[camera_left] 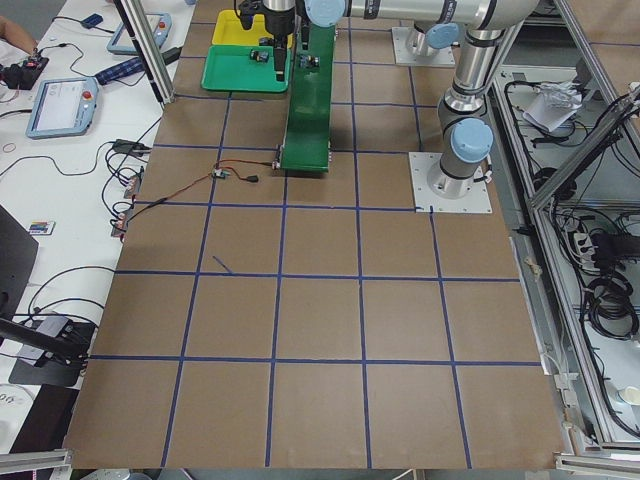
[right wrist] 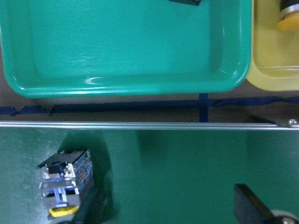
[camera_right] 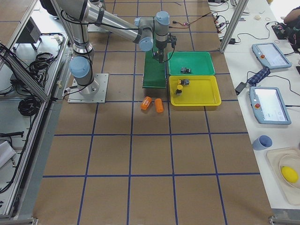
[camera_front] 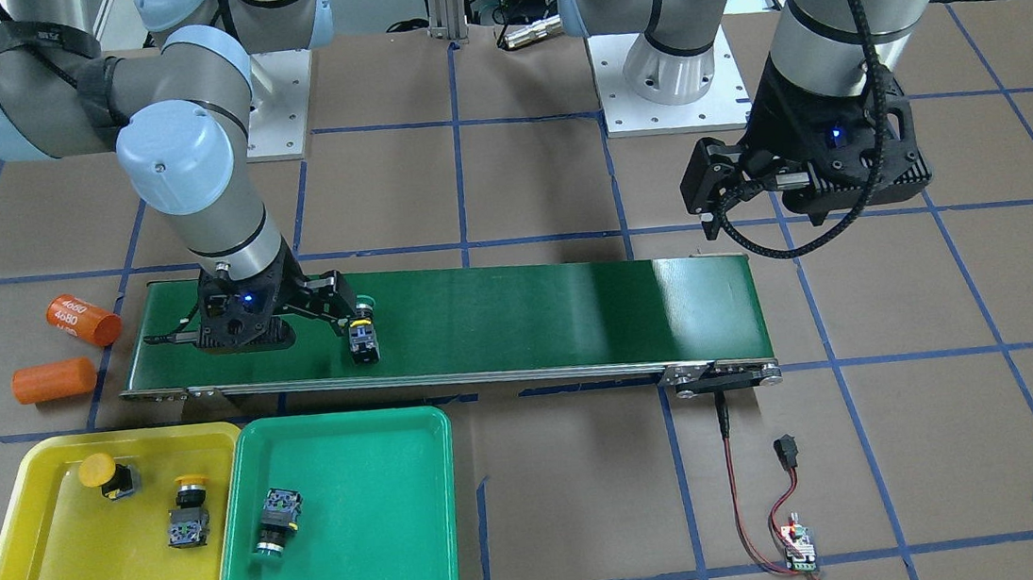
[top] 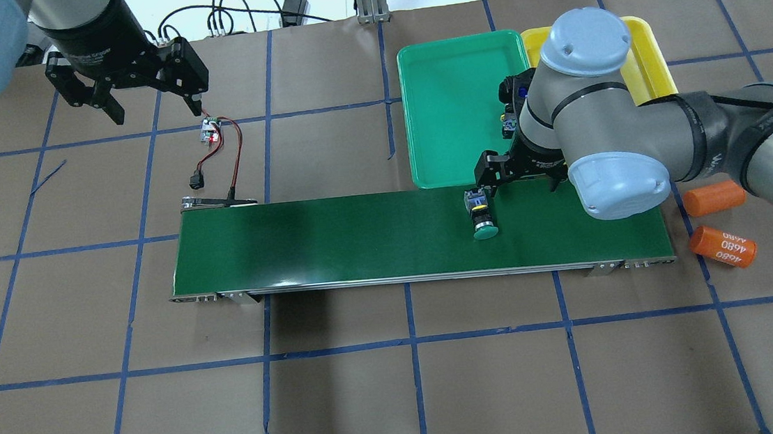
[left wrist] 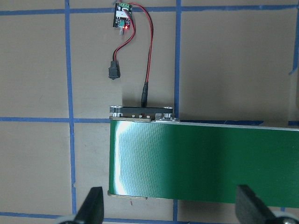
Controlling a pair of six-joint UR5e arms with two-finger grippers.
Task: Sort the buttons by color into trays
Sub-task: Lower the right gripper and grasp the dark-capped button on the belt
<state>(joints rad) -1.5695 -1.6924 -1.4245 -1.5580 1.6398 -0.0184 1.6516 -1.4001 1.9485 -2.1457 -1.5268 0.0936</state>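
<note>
Seen from the front, the one unsorted green button [camera_front: 363, 335] lies on the conveyor belt [camera_front: 528, 308], near the green tray [camera_front: 362, 551]. From overhead, the right hand [top: 519, 176] hangs open above it, and the left hand [top: 152, 101] is open, well apart. In the right wrist view the button sits just outside the fingers, so the pick probably calls for centring first.

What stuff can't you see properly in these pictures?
- Overhead view: the grey right arm covers most of the yellow plastic tray and its two yellow-capped buttons.
- Right wrist view: the black-and-grey push-button on the dark green conveyor belt is cut off by the bottom edge; its cap is out of frame.
- Left side view: the far green plastic tray is too small to show what lies in it.
</note>
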